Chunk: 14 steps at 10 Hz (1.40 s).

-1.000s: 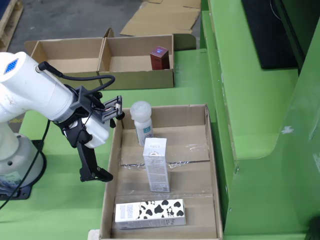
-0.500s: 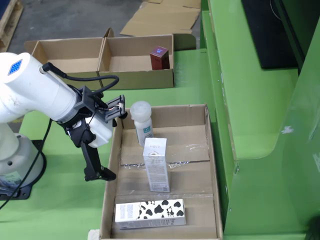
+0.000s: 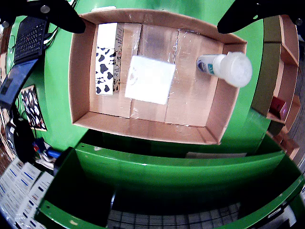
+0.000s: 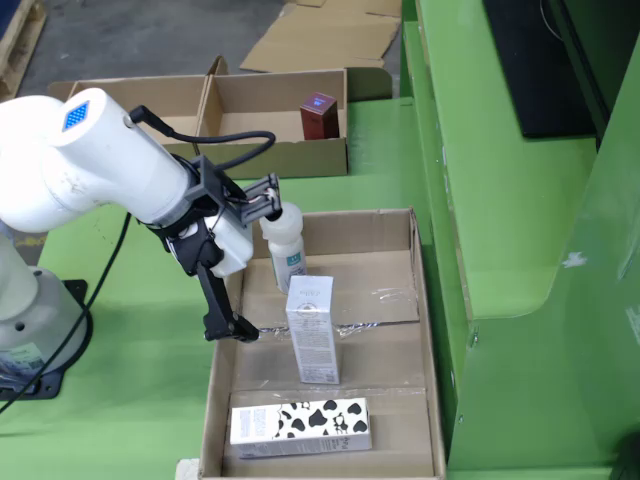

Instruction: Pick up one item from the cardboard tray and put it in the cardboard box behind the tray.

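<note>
I'm holding the gripper (image 4: pixel 243 268) above the left wall of the cardboard tray (image 4: pixel 421 300) in the fixed view, with its fingers spread wide and nothing between them. In the wrist view both dark fingertips (image 3: pixel 62 14) are sitting at the top corners, far apart. To do this step well, I'm thinking the approach should be to pick one target, centre the open jaws squarely over it, then descend straight so neither finger clips a neighbour or the tray wall. The upright white carton (image 4: pixel 312 330) is standing mid-tray, just right of the lower finger; from above its top (image 3: pixel 149 79) is sitting almost between the fingers. The white bottle (image 4: pixel 284 244) is standing at the far end, just beside the upper finger. The cow-patterned box (image 4: pixel 300 427) is lying at the near end. The cardboard box (image 4: pixel 270 125) beyond the tray is already holding a dark red carton (image 4: pixel 319 116).
</note>
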### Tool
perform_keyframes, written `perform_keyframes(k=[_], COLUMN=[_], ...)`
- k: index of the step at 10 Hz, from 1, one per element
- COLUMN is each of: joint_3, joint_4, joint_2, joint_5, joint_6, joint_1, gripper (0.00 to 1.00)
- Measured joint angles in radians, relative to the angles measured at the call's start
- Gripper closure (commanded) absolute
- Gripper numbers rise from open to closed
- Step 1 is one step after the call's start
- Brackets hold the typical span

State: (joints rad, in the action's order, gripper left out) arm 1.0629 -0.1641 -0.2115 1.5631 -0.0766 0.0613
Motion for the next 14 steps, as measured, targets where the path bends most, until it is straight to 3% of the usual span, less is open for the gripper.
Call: perform_keyframes(k=[4, 14], joint_3=[-0.196, -0.652], joint_4=[0.103, 0.354], joint_2=[-0.16, -0.517], joint_5=[-0.069, -0.055], joint_6=[0.064, 0.058], joint_1=[0.117, 0.094], gripper=[0.0, 0.0])
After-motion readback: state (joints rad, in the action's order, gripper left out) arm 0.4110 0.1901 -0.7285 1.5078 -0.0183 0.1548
